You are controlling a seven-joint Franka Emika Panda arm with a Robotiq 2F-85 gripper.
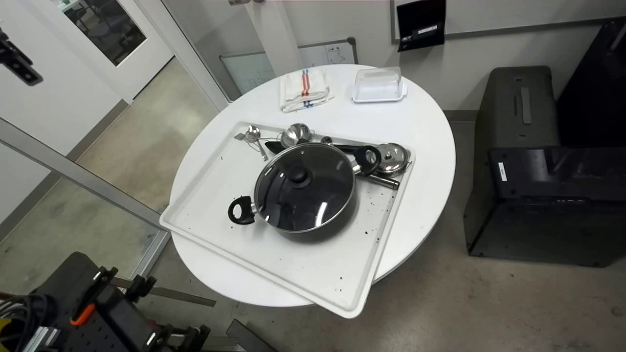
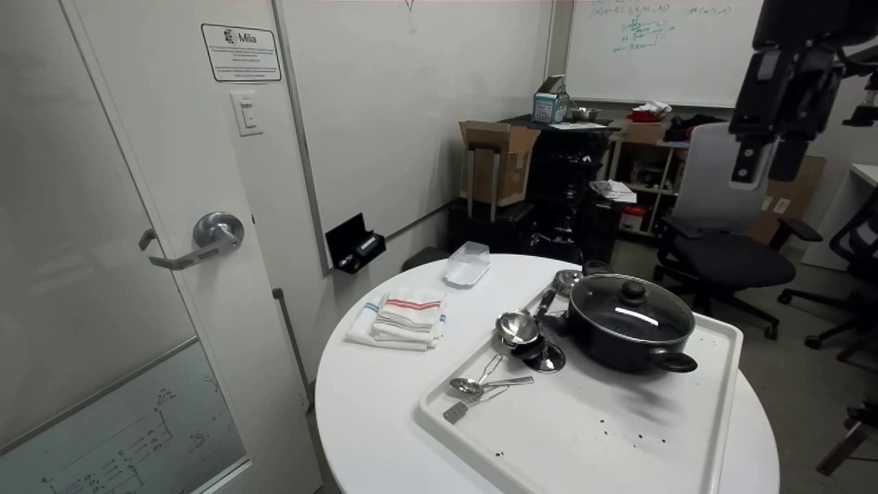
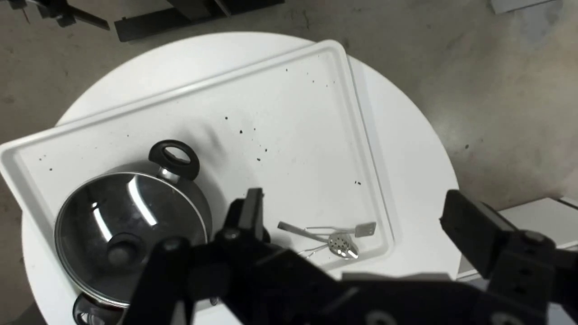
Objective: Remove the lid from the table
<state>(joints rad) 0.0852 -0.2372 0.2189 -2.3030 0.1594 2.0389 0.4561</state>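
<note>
The round see-through lid (image 1: 298, 205) with a metal rim and dark knob sits on a black two-handled pot (image 2: 603, 348). The lid also shows in an exterior view (image 2: 610, 312) and in the wrist view (image 3: 149, 216). The pot stands on a white tray (image 1: 293, 264) on the round white table (image 1: 430, 132). My gripper (image 3: 352, 198) is open and empty in the wrist view, high above the tray, off to the side of the pot. In an exterior view the gripper (image 2: 767, 165) hangs in the air at upper right, apart from everything.
On the tray, beside the pot, lie a small metal strainer (image 1: 295, 134), utensils (image 3: 325, 239) and a small metal lidded pot (image 1: 391, 157). Folded towels (image 1: 305, 90) and a clear-lidded butter dish (image 1: 379, 85) stand on the table. A tray corner overhangs the table edge.
</note>
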